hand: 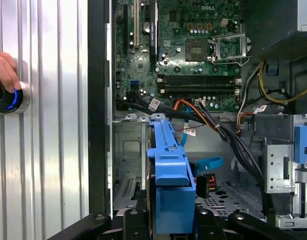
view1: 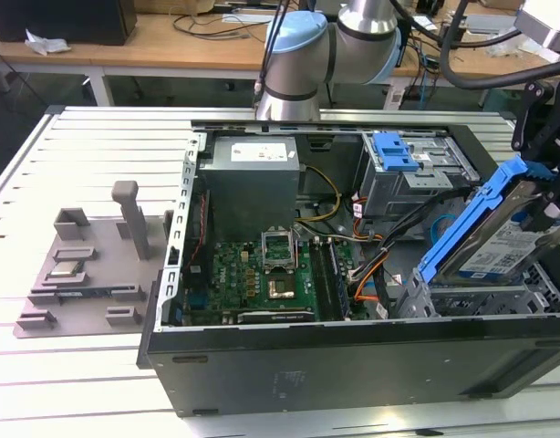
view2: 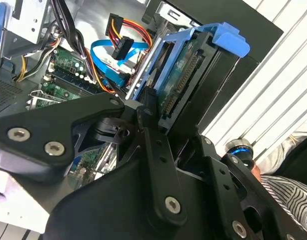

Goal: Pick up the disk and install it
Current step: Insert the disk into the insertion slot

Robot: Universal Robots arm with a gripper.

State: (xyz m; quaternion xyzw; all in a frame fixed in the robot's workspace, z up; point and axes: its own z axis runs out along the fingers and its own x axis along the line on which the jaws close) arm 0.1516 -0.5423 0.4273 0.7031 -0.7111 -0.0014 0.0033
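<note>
A ribbed aluminium table point(view1: 88, 146) carries an open black computer case point(view1: 353, 365), wooden benches point(view1: 171, 41) beyond. At the exterior view's right, the flat silver disk in its blue plastic frame point(view1: 499, 239) tilts over the case, clamped by the black gripper point(hand: 167, 219)

The disk point(view1: 503, 246) — silver, blue frame, blue-and-white label. Green motherboard point(view1: 262, 274) in a black computer case point(view1: 353, 365); blue flat cable point(view2: 101, 50); grey fixture point(view1: 79, 274) — silver ribbed table point(view1: 79, 146).
</note>
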